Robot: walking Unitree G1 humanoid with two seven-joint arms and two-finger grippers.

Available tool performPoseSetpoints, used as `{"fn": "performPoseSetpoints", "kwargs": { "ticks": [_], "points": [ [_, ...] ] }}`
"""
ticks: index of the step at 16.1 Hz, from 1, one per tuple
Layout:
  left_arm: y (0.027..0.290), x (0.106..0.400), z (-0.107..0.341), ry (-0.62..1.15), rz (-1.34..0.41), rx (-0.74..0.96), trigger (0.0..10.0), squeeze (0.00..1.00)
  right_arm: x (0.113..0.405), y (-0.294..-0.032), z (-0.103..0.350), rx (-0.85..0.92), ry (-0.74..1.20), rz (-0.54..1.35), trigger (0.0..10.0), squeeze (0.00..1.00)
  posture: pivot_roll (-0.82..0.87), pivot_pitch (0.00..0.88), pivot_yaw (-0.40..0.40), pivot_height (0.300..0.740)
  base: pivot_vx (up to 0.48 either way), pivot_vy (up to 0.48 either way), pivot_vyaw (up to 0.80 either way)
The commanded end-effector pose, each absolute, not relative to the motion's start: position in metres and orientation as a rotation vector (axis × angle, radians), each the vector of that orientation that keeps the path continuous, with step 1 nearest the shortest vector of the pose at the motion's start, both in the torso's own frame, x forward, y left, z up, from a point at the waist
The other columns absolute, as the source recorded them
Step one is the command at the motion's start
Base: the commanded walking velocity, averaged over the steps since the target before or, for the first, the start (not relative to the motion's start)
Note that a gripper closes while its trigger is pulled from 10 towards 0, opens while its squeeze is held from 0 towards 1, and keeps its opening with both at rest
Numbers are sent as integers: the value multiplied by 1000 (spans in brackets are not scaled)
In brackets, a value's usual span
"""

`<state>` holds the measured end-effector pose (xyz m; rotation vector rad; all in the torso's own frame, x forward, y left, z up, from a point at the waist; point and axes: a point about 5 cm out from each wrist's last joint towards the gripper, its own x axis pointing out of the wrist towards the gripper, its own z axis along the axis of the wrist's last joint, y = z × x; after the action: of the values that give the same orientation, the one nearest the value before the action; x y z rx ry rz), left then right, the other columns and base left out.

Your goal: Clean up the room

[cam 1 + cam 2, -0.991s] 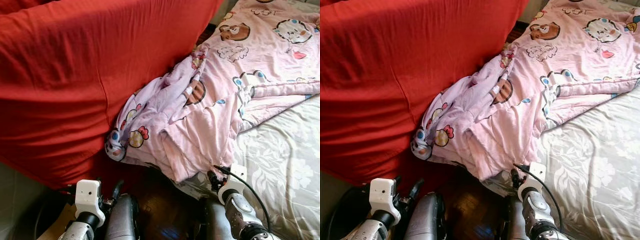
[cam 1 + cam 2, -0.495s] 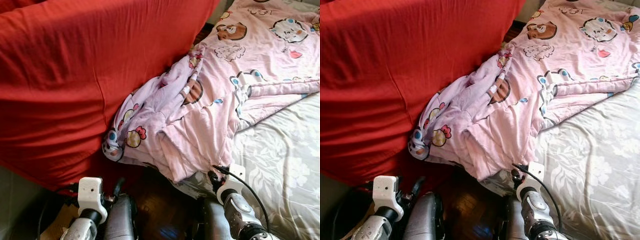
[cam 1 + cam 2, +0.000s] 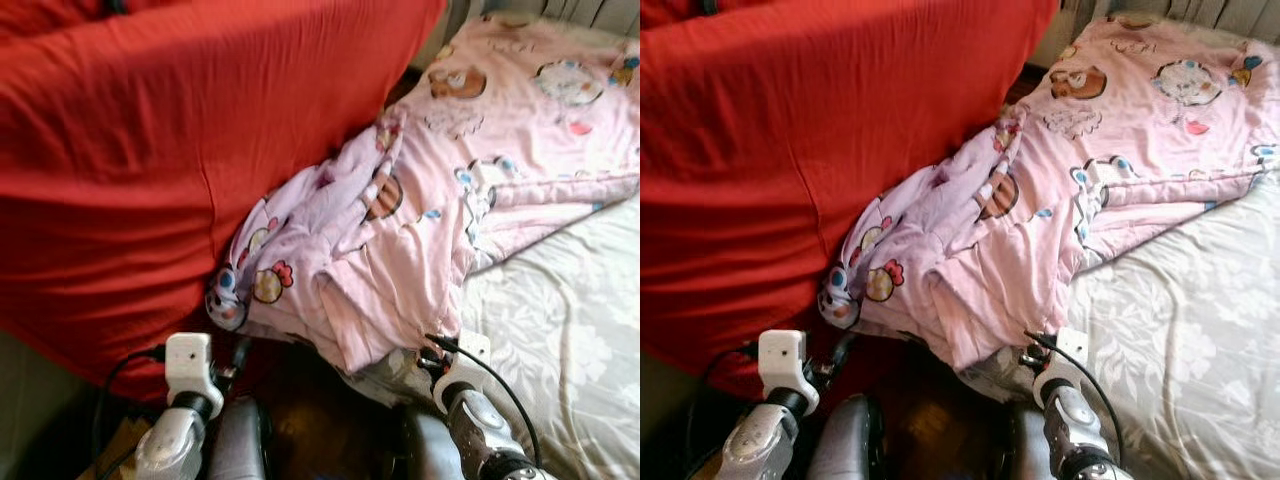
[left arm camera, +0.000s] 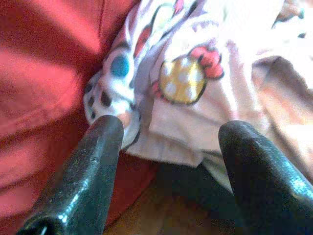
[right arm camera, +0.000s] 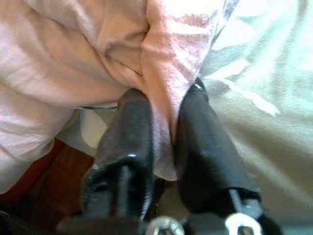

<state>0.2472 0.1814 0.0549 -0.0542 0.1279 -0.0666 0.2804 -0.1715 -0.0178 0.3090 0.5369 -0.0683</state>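
A pink cartoon-print blanket (image 3: pixel 420 210) lies crumpled across the bed and spills over its near edge beside a big red cushion (image 3: pixel 150 170). My right gripper (image 5: pixel 164 137) is shut on a fold of the blanket (image 5: pixel 161 73) at the hanging hem, close to the bed's edge; its wrist (image 3: pixel 455 375) shows low in the eye views. My left gripper (image 4: pixel 168 134) is open, its two black fingers (image 4: pixel 83 171) pointing at the blanket's lowest corner (image 4: pixel 181 81) without touching it. The left wrist (image 3: pixel 188 375) sits low, below the red cushion.
A grey floral bedsheet (image 3: pixel 560 330) covers the bed on the right. Dark wooden floor (image 3: pixel 330 430) shows between my arms, in the narrow gap between the cushion and the bed. A black cable (image 3: pixel 120 375) loops by my left wrist.
The whole view has shifted a little and blurred, so my head moved. My left wrist has moved slightly toward the blanket's corner. The right gripper keeps its hold.
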Motion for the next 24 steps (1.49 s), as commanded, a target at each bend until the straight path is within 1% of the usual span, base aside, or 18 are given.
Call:
{"fn": "performPoseSetpoints", "kwargs": {
  "ticks": [1,5,6,9,11,12,15,17,18,19,21,24],
  "points": [
    [183,247,50,139,-56,-54,10000,0,275,-173,-22,318,550,-73,0,0,74,56,-9,602,0,0,0],
    [185,258,46,133,-57,-51,10000,0,262,-178,-33,287,600,-97,0,0,47,16,-13,602,0,0,0],
    [186,261,46,131,-56,-50,10000,0,252,-180,-40,323,616,-134,0,0,40,7,-12,602,0,0,0],
    [184,264,44,128,-62,-49,10000,0,236,-185,-51,386,655,-210,0,0,20,0,-7,602,0,0,0],
    [183,267,42,124,-79,-42,10000,0,225,-187,-59,392,716,-215,0,0,7,0,-10,602,0,0,0],
    [183,268,42,123,-80,-40,10000,0,220,-187,-63,367,756,-200,0,0,1,0,-10,602,0,0,0],
    [182,271,42,117,-85,-34,10000,0,223,-191,-59,339,719,-198,0,0,1,0,-6,602,0,0,0],
    [182,273,42,112,-97,-22,10000,0,228,-197,-55,290,711,-191,0,0,-9,0,-1,602,0,0,0],
    [182,274,42,111,-100,-20,10000,0,229,-199,-54,273,711,-182,10000,0,-12,0,1,602,0,0,0],
    [182,275,42,110,-103,-19,10000,0,232,-200,-52,260,702,-174,10000,0,-12,0,1,602,0,0,0],
    [180,276,43,104,-110,-17,10000,0,242,-205,-41,258,615,-180,10000,0,-16,0,4,602,0,0,0],
    [179,275,37,123,-115,-15,10000,0,247,-201,-35,220,557,-129,10000,0,-22,0,7,602,0,0,0]
  ]
}}
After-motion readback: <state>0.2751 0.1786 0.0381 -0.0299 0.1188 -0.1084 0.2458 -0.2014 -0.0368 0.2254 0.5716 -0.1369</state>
